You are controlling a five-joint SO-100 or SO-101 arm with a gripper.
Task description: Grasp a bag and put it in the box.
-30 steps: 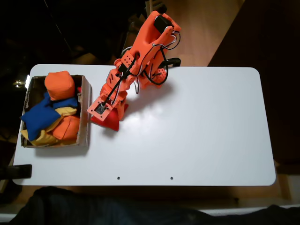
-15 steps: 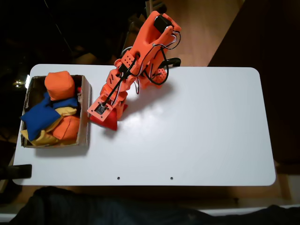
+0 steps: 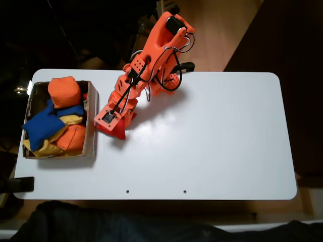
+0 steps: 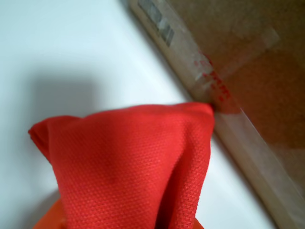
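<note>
The red bag (image 3: 118, 132) shows against the white table just right of the box (image 3: 92, 121) in the fixed view. My gripper (image 3: 113, 124) comes down on it from above and covers most of it. In the wrist view the bag (image 4: 128, 162) is bunched into a fold, pinched from below, with a bit of an orange finger (image 4: 47, 220) showing at its lower edge. Its upper right corner touches the box's outer wall (image 4: 228, 129). I cannot tell whether the bag is off the table. The cardboard box holds several beanbags.
Inside the box lie orange beanbags (image 3: 64, 91), a blue one (image 3: 43, 126) and a yellow one (image 3: 46, 147). The arm's base (image 3: 164, 75) stands at the table's far edge. White tabletop (image 3: 212, 141) stretches to the right. Dark fabric (image 3: 101, 222) lies past the near edge.
</note>
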